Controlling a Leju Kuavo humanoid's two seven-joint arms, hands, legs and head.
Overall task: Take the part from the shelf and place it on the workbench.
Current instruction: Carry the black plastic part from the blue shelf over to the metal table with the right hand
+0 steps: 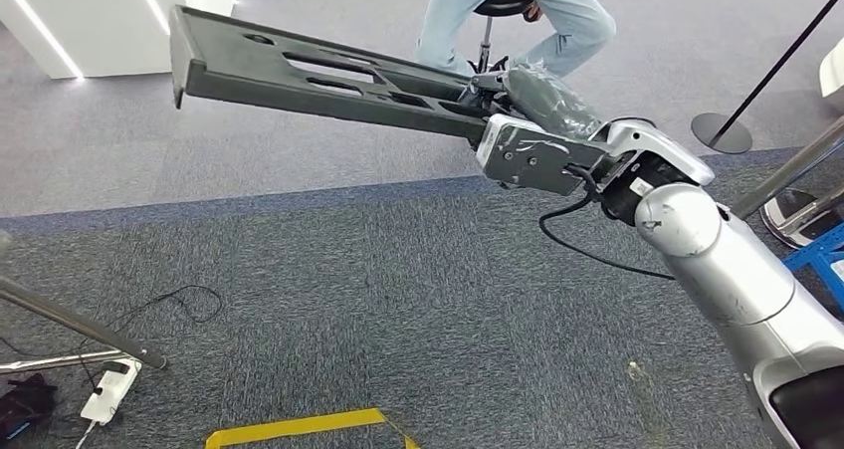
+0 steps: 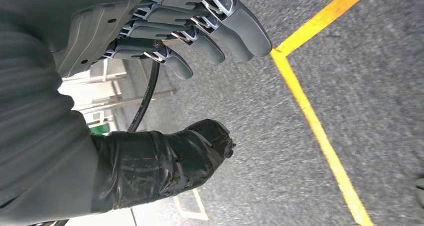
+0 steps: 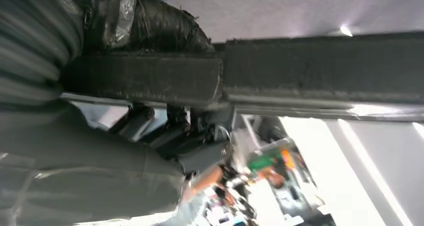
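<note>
Grey carpet floor (image 1: 398,300), darker blue-grey band nearer robot, paler grey beyond. Yellow tape outline (image 1: 299,427) stuck on carpet at near edge (same yellow line (image 2: 320,131) in left wrist view). White power strip (image 1: 107,391) with black cable (image 1: 169,305) looping beside it. Round black stanchion base (image 1: 721,132) on pale carpet. Stool (image 1: 495,21) stands farther back, person's feet just beside it.

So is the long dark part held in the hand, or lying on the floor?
Held: the right hand grips one end of the part, which sticks out above the carpet.
</note>
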